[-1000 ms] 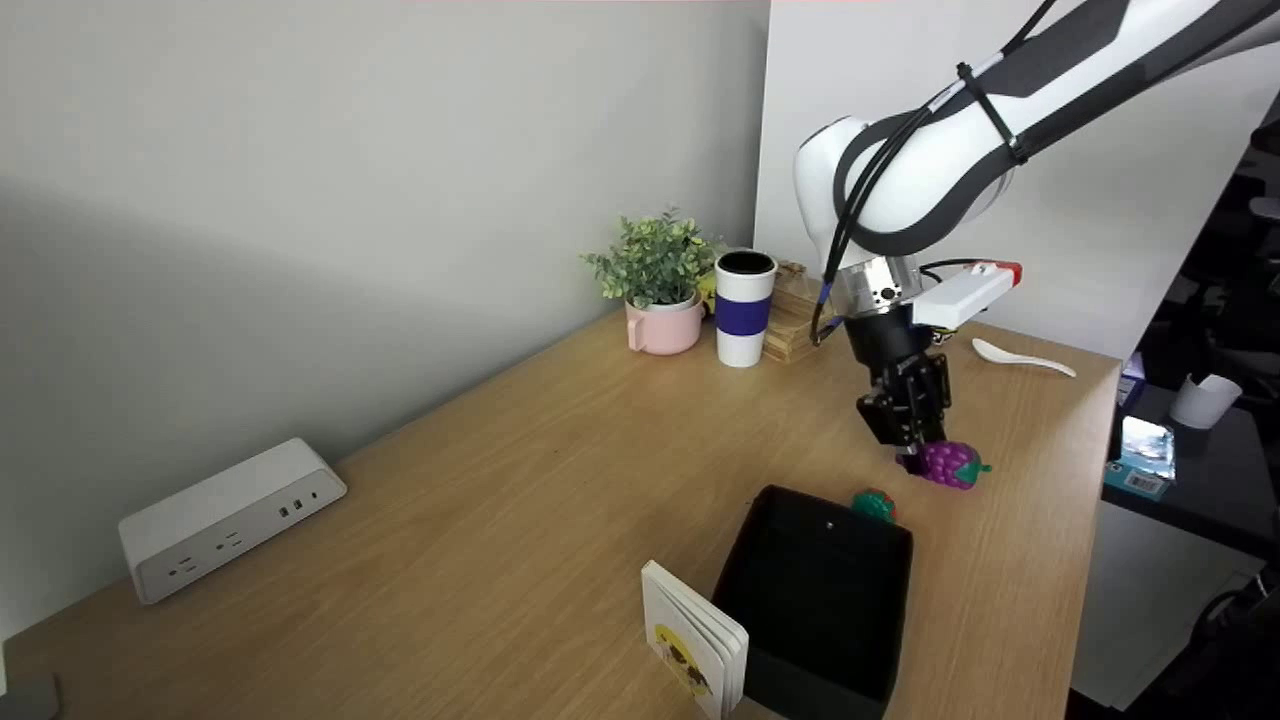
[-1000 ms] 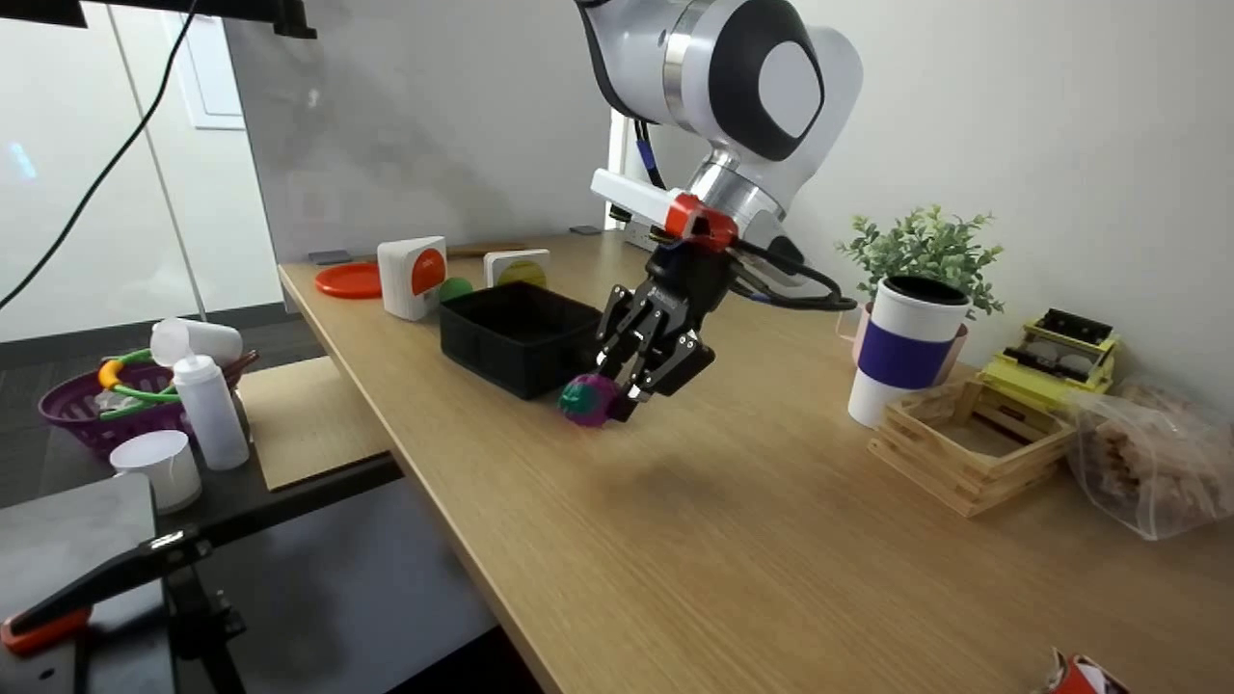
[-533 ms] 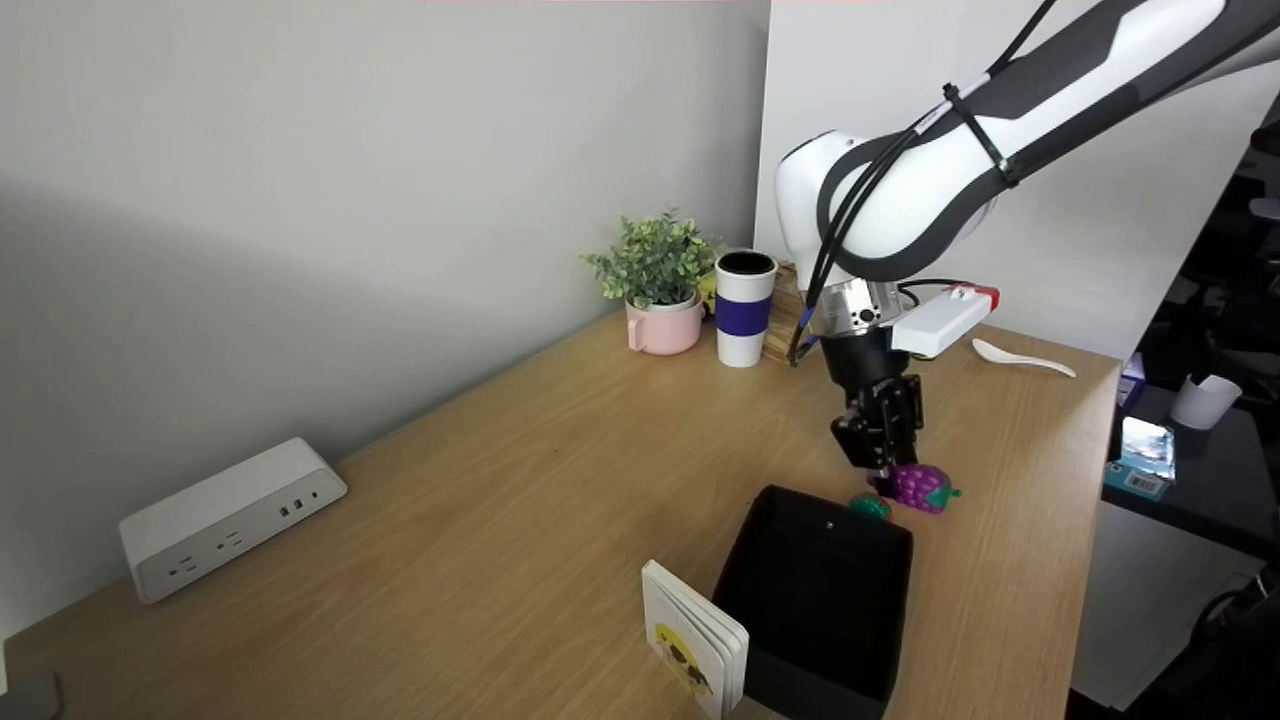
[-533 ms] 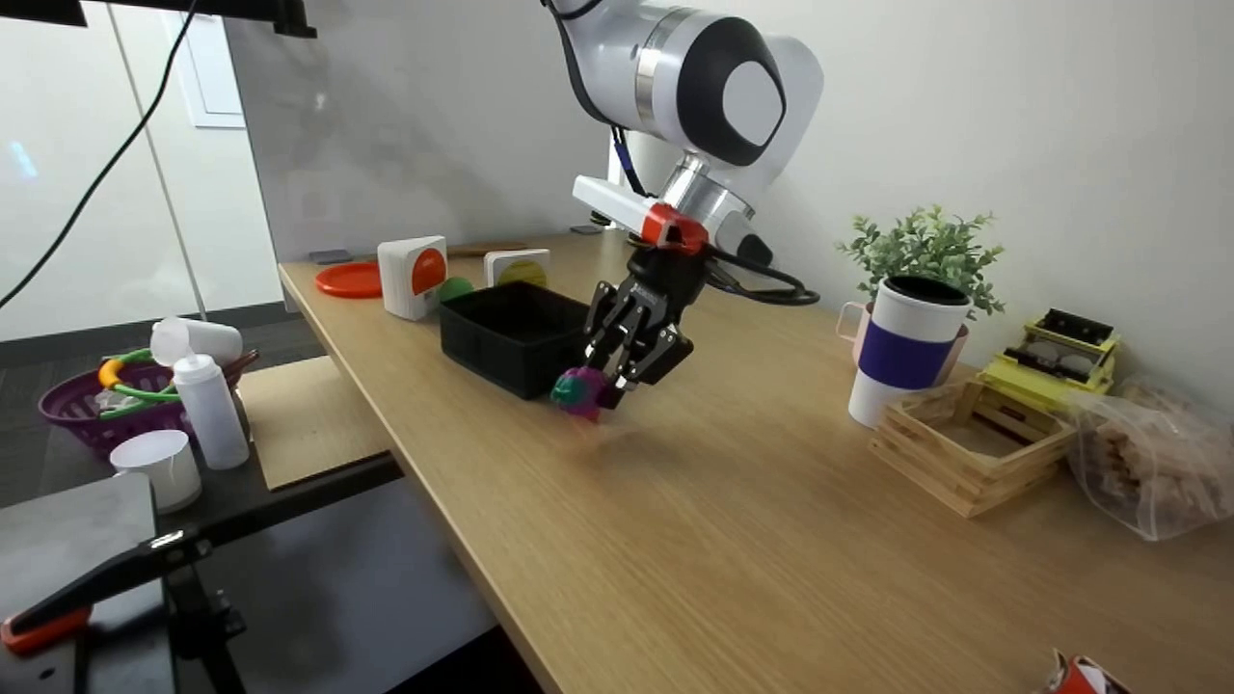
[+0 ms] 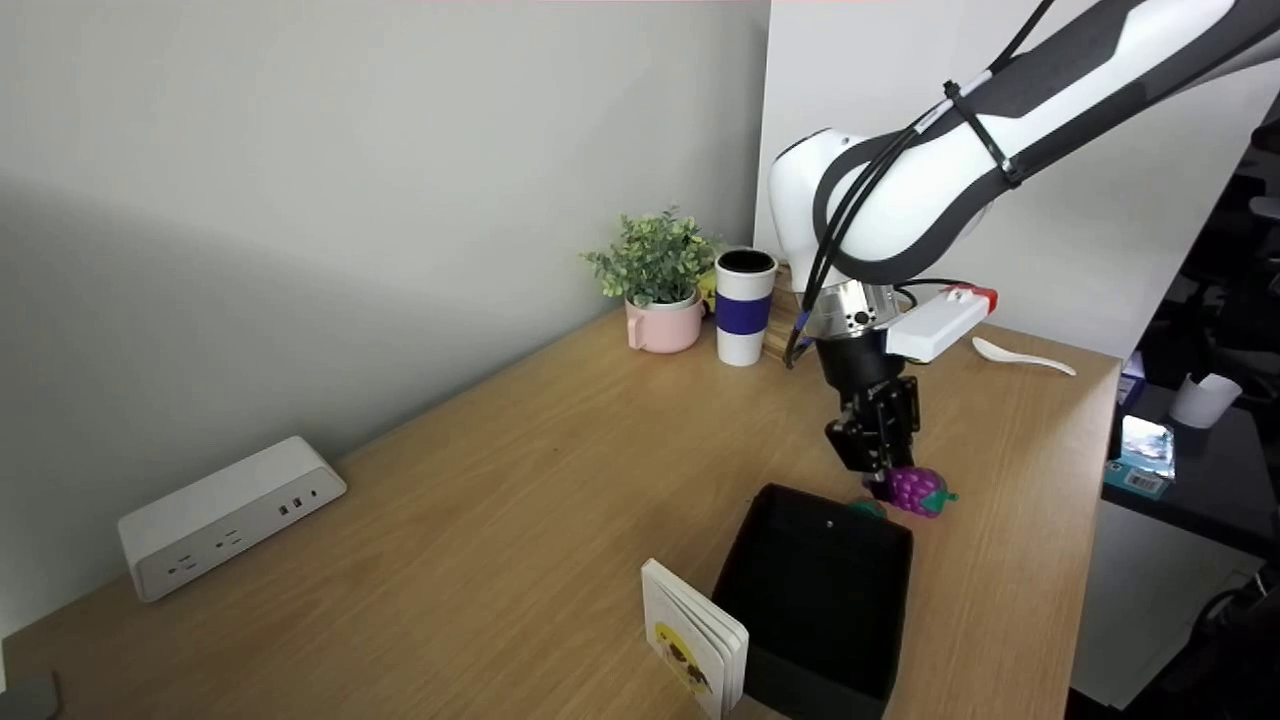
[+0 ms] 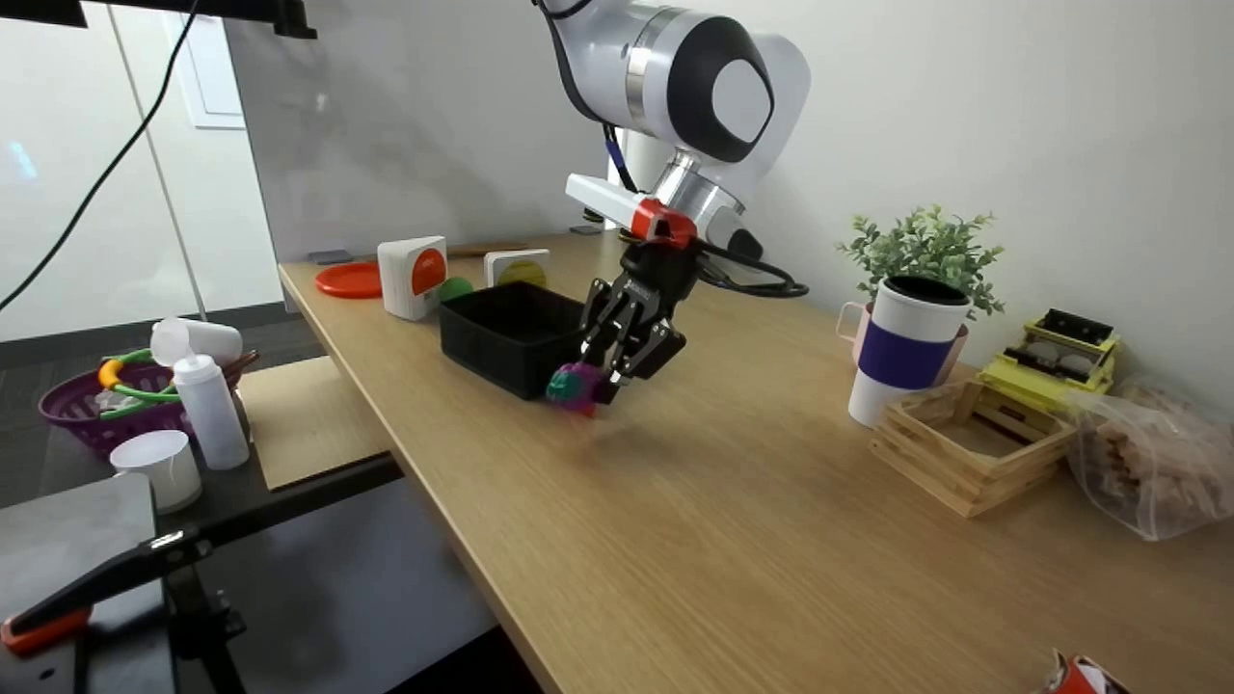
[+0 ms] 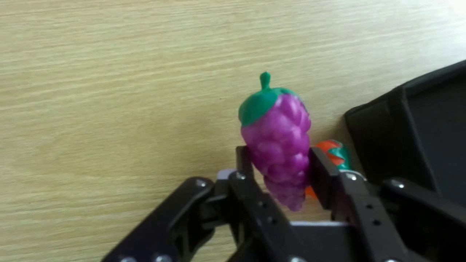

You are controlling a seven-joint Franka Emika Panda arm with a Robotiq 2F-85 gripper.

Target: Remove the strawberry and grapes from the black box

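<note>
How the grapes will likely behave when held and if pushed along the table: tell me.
The grapes are probably stiff: they show no clear squashing where the gripper holds them. Their shiny surface suggests they may be a little slippery. If pushed along the table, they would likely roll in a curve, since the rounded body narrows toward one end.

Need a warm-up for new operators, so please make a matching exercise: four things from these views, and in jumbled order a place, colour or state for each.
1. grapes
2. strawberry
3. tumbler
4. pink mug

A. white with a blue-purple band
B. holding the leafy plant
C. orange-red and green
D. gripped between the jaws

Pairs: 1-D, 2-C, 3-A, 4-B
</note>
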